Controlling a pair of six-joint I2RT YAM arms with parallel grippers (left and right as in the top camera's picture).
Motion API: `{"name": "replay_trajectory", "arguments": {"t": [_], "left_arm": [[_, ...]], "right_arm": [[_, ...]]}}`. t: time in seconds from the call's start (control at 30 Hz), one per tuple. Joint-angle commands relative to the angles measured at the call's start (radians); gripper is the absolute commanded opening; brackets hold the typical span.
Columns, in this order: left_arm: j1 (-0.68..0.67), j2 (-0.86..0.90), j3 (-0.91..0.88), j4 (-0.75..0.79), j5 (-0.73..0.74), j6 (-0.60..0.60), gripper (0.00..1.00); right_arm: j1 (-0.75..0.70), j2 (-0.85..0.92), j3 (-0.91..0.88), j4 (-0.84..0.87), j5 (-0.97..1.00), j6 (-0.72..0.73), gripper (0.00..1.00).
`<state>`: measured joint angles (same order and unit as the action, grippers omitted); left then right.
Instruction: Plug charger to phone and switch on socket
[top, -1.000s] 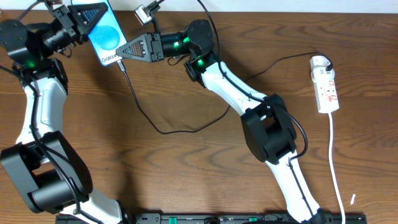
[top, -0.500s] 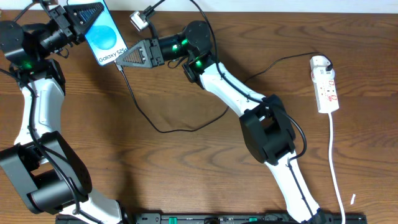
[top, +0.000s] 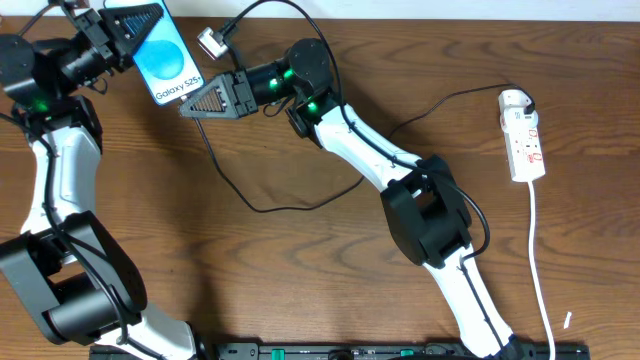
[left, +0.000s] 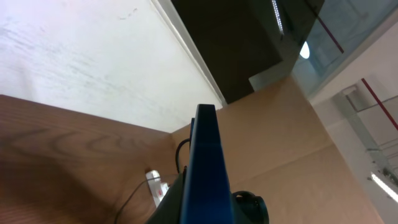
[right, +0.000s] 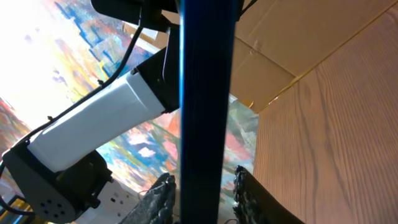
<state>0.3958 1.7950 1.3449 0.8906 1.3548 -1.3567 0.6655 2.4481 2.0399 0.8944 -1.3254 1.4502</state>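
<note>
Brown wood-grain table (top: 300, 285) carries everything in view. At the far left, the left gripper (top: 138, 22) is clamped on the phone (top: 165, 55), which is held up off the table with its bright blue screen facing the overhead camera. Its lower edge points toward the near right.

The right gripper (top: 190, 106) sits just beside that lower edge, its tip aimed left at the phone. In the right wrist view, its fingers (right: 160, 194) stand apart on either side of the phone's narrow edge. Whether they pinch the plug tip or anything else, I cannot tell, because the tip itself is hidden.

From under the right gripper, the charger (top: 262, 210) trails toward the near side. It loops across the middle of the table, passes behind the right arm, and runs to the far end of the socket (top: 526, 140). The socket lies flat at the far right, well apart from the phone. Its thick white cord trails toward the near edge.
</note>
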Motion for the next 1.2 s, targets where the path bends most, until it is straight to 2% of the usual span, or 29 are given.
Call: {"name": "replay_trajectory", "arguments": {"t": [0.0, 0.27, 0.43, 0.6, 0.67, 1.17], "left_arm": [[0.016, -0.022, 0.014, 0.009, -0.02, -0.005, 0.07], [0.02, -0.022, 0.014, 0.009, -0.02, -0.006, 0.07], [0.02, -0.022, 0.014, 0.009, -0.02, -0.006, 0.07], [0.02, -0.022, 0.014, 0.009, -0.02, -0.006, 0.07], [0.02, -0.022, 0.014, 0.009, -0.02, -0.006, 0.07], [0.011, -0.022, 0.014, 0.009, 0.0, -0.005, 0.07]], "right_arm": [[0.003, -0.021, 0.01, 0.003, -0.011, -0.007, 0.29], [0.003, -0.021, 0.01, 0.003, -0.013, -0.007, 0.29], [0.004, -0.021, 0.01, 0.003, -0.013, -0.007, 0.24], [0.004, -0.021, 0.01, 0.003, -0.013, -0.007, 0.11], [0.004, -0.021, 0.01, 0.003, -0.013, -0.007, 0.01], [0.004, -0.021, 0.01, 0.002, 0.017, -0.003, 0.01]]}}
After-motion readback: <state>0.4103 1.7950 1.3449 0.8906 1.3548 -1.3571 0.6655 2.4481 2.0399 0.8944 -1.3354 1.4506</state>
